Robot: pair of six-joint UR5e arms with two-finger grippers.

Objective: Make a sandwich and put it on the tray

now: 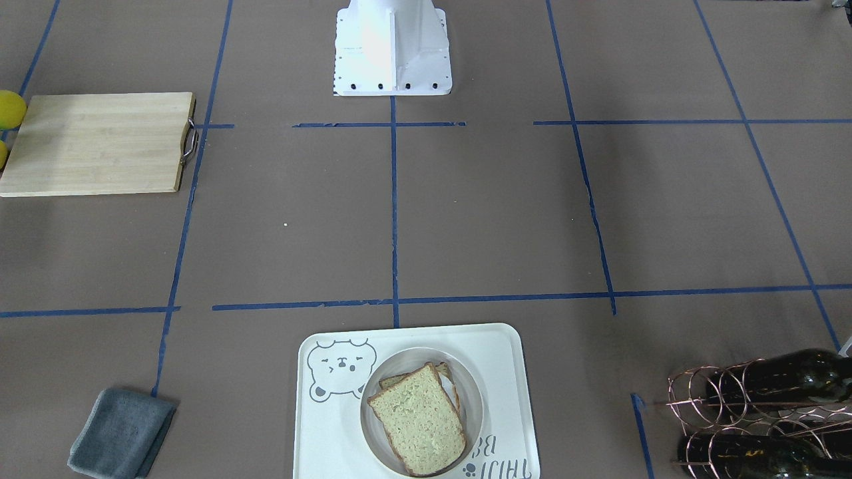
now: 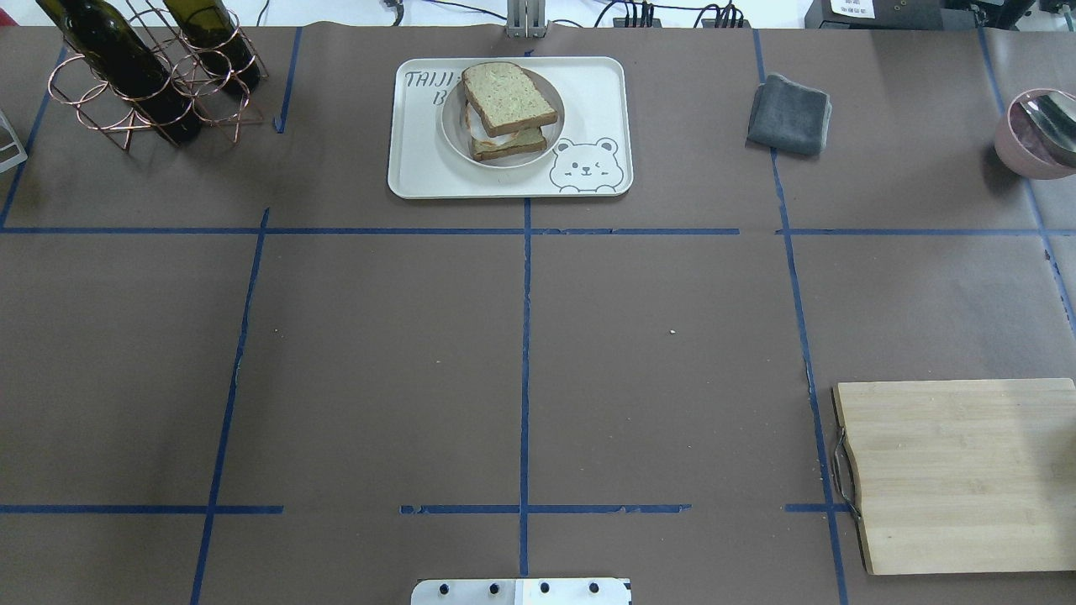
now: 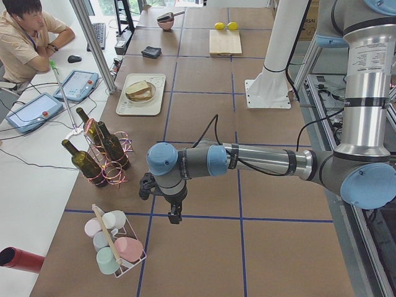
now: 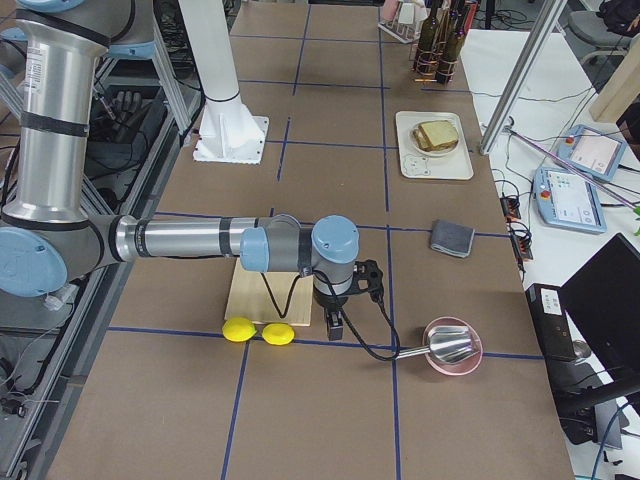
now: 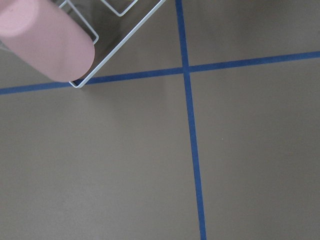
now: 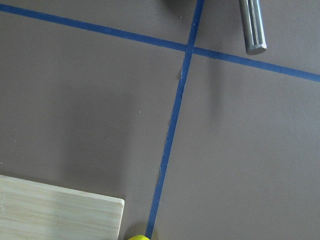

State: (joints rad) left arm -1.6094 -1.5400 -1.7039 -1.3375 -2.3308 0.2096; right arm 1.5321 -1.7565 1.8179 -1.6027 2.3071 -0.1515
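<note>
As sandwich [image 1: 417,422] lies plated within tray [image 1: 509,372], rotated diagonally, slices askew

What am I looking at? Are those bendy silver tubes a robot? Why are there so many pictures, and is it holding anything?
Yes, it is a robot with two long arms. Each arm ends in a pincher called a gripper: the left gripper and the right gripper. Both hang above the brown table and seem to hold nothing; I cannot tell whether they are open. Six cameras took these at once: two look down on the table, two stand at its ends, one rides on each wrist. The sandwich sits on a round plate on the bear tray. Also there: a cutting board, a grey cloth, wine bottles and two lemons.
</note>
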